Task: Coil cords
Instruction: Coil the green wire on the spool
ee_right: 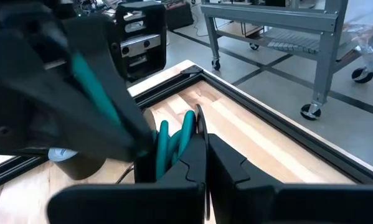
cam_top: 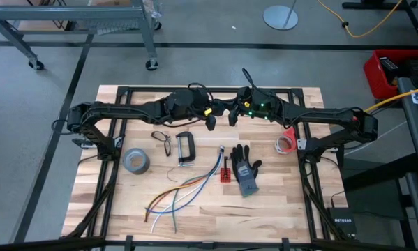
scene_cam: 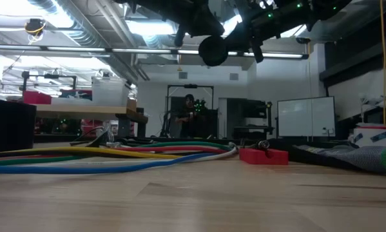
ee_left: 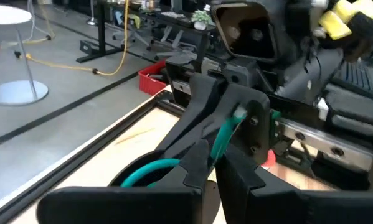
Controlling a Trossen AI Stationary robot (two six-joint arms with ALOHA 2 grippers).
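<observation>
A pair of black-framed glasses [cam_top: 162, 139] lies loose on the table between the grey tape roll and a black clamp; no gripper touches it. My left gripper [cam_top: 212, 123] and my right gripper [cam_top: 232, 116] face each other close together above the table's far middle, well clear of the tabletop, as the low view [scene_cam: 212, 45] shows. Both are shut on a green cord in their own wrist views: left [ee_left: 212, 180], right [ee_right: 206, 171]. Each wrist view shows the other gripper right ahead; whether the two touch cannot be told.
On the table lie a grey tape roll [cam_top: 136, 160], a black clamp [cam_top: 185, 148], loose orange, blue and white wires [cam_top: 181, 192], a dark glove [cam_top: 245, 169], a small red block [cam_top: 225, 173] and a red tape roll [cam_top: 287, 142]. Bare wood lies along the near edge.
</observation>
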